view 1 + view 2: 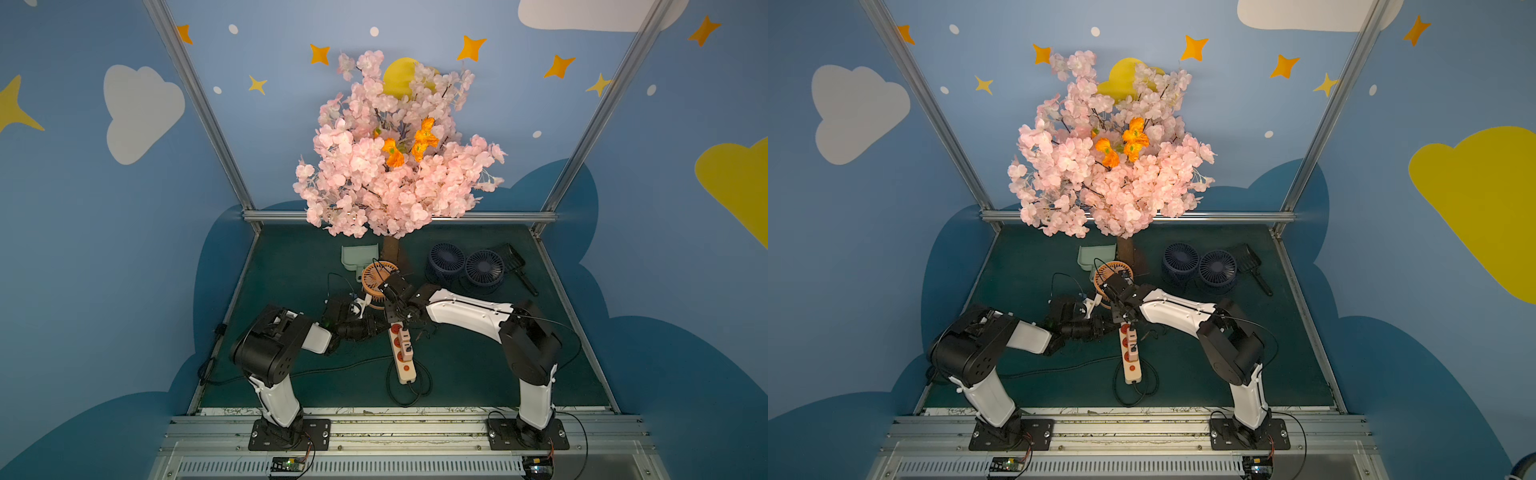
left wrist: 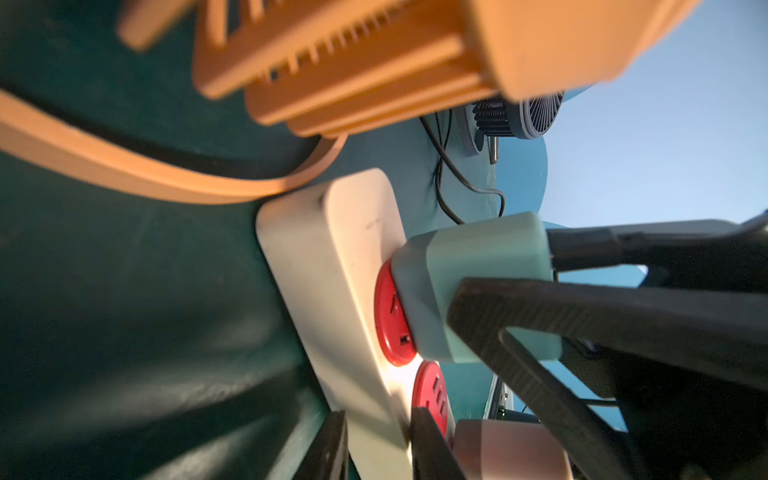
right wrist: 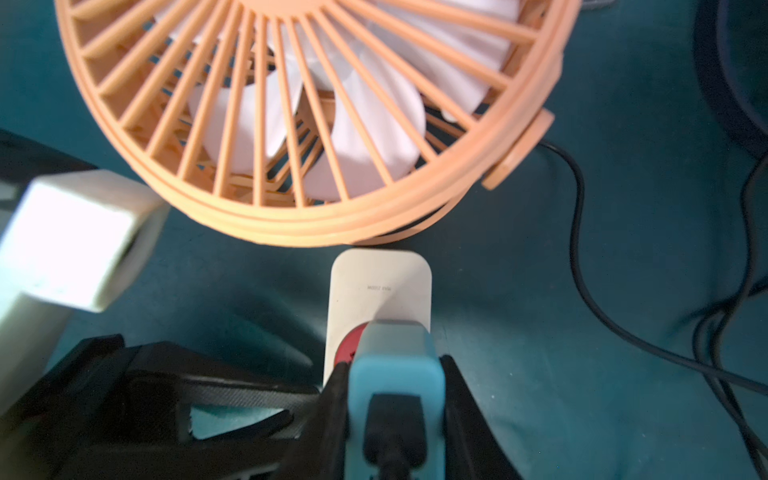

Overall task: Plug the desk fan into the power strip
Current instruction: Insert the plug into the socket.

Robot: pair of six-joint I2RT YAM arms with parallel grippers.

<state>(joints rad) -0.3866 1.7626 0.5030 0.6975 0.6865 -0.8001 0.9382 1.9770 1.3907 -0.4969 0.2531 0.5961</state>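
Right gripper (image 3: 392, 370): clamped on the two sides of the pale blue plug (image 2: 469, 282), black cord trailing out of its back. Plug base pressed against the end red socket (image 2: 390, 316) of the power strip (image 2: 328, 270), which lies flat on the green bench (image 1: 291, 257), its far end just in front of the orange desk fan (image 3: 316, 124).

Left gripper (image 2: 378, 449): closed across the strip's thickness, one finger above the other, pinning it (useful, since the strip would otherwise slide).

Probably the last push of the insertion. Best done by pressing straight down along the prongs, keeping the plug square to the socket face, holding the strip until fully seated, then releasing without dragging the cord. Seating depth not clear from here.

Further out: two more plugs (image 1: 406, 343) already sitting in middle sockets. Behind the fan, a pale green scoop (image 1: 359, 253), apparently empty; at the back right, a black slotted scoop (image 1: 509, 253), contents not discernible.
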